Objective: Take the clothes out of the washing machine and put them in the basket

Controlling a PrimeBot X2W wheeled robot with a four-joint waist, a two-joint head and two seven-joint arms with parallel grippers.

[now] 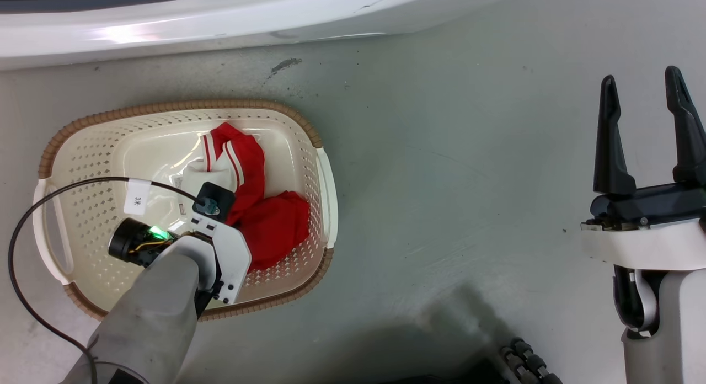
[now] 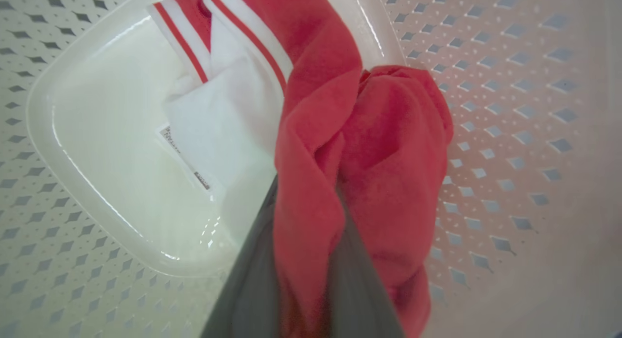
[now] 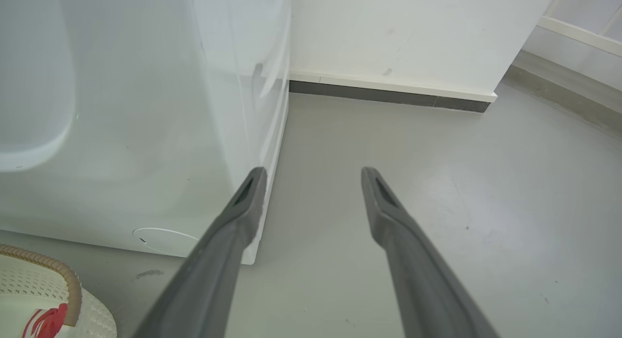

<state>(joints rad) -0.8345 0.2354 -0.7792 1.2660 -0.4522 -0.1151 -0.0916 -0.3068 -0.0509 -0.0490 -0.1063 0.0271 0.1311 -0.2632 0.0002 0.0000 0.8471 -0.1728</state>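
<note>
L claw (image 2: pixel 307 192) pinches red clothes (image 2: pixel 388 134) inside basket (image 2: pixel 510 109); R claw (image 1: pixel 644 91) spread wide over floor (image 1: pixel 469 180).

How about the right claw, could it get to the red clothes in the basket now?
Probably yes, after swinging across. The right claw is open over bare floor, nothing lies between, and the basket is open on top. The left claw grips the clothes there, though.

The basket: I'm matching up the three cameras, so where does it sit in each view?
Head view: the basket lies left of centre on the floor.
Left wrist view: seen from inside, its perforated walls and glossy bottom run to every edge.
Right wrist view: its rim curves through the bottom left corner.
Shared landmark: the clothes, red and white, inside it in all three.
</note>
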